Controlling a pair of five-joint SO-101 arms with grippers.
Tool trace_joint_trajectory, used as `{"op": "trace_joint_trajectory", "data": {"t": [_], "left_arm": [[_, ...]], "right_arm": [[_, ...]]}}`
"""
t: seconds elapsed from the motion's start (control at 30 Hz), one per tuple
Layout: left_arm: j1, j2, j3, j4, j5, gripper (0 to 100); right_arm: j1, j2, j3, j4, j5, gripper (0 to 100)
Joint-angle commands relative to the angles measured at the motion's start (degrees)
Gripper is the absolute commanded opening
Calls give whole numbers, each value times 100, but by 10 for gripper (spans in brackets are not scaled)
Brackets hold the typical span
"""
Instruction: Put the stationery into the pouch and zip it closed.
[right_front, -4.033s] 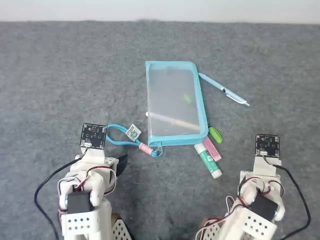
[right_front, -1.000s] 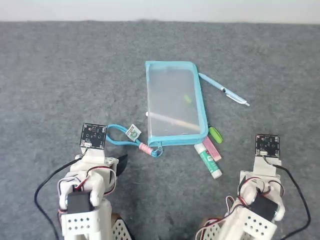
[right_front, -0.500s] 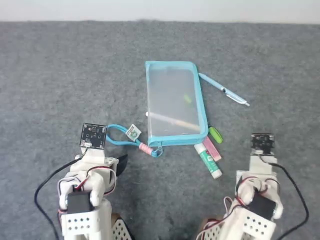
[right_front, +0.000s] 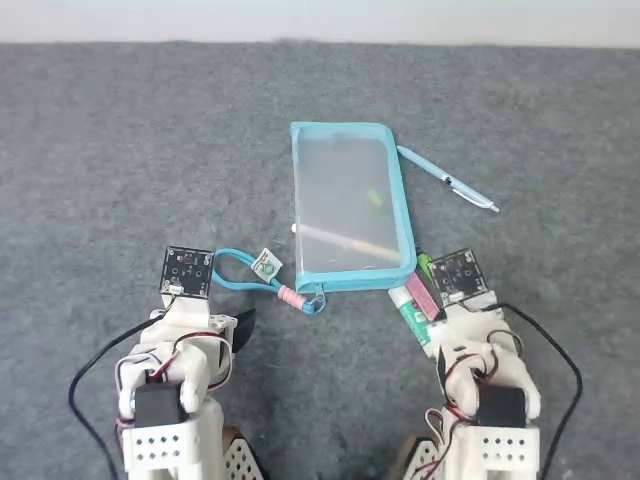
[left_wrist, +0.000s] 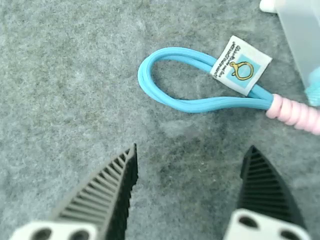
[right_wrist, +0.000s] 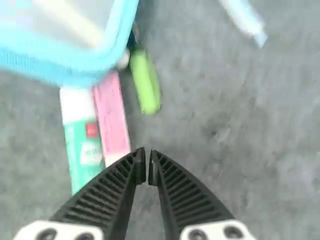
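Your left jaws are released, spread wide with nothing between them, above the grey table (right_front: 100, 150) near its near edge. Just beyond their tips lies the pouch's blue strap loop (left_wrist: 200, 85) with its white tag (left_wrist: 241, 65) and a pink coil (right_front: 292, 296) where the strap joins the pouch.

The pouch (right_front: 345, 200) lies flat about mid-table, clear with blue trim, its long side running from the near edge toward the far edge. A pale stick-shaped item shows through its clear face.

A blue pen (right_front: 447, 179) lies on the table just beside the pouch, on the side toward the right edge. At the pouch's near right corner sit a green marker (right_wrist: 145, 80), a pink stick (right_wrist: 112, 117) and a glue stick (right_wrist: 80, 135), close together.

Your right jaws are clenched on nothing, tips just at the near end of the pink stick.
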Motion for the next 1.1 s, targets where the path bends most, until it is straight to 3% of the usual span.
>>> {"op": "trace_joint_trajectory", "data": {"t": [0.0, 0.23, 0.43, 0.83, 1.07], "left_arm": [[0, -97, -48, 26, 44, 314], [18, -97, -48, 26, 62, 314], [9, -97, -48, 0, 62, 314], [-18, -105, -48, -18, 44, 314], [-18, -105, -48, -18, 44, 314]], "right_arm": [[-48, -136, -88, -462, 88, 9], [-215, 189, -1257, -470, 79, 9], [-470, 2237, -2620, -462, 53, 9], [-3134, 6941, -5081, -523, -44, 10], [-3705, 8998, -6470, -523, -1389, 10]]}}
